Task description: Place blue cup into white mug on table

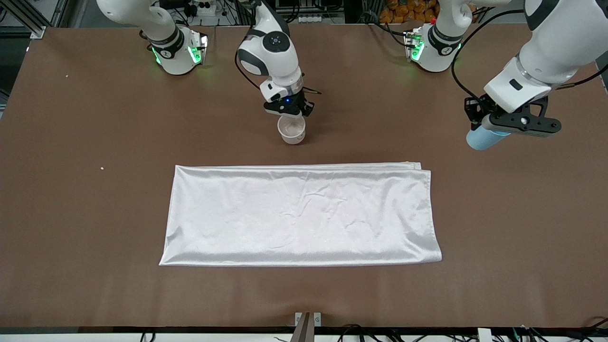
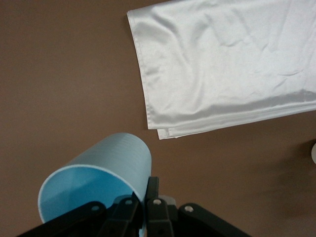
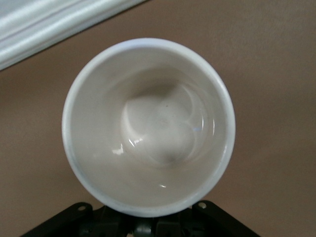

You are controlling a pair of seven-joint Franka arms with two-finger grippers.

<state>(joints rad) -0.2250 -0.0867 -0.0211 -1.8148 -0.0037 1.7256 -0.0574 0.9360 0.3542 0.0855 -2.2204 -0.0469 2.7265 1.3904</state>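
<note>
Grippers clamp: left gripper blue cup, right gripper white mug.

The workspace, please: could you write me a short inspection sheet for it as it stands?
Surface: brown table, flat, a few pale specks.
Job's things: blue cup held tilted in the air; white mug upright and empty in the right claw.
Clutter: white cloth spread nearer the front camera than the mug.
Grippers: left claw shut on the cup; right claw shut at the mug's rim.
Cables: black leads along both arms.
Surroundings: equipment past the table edge, unclear.
</note>
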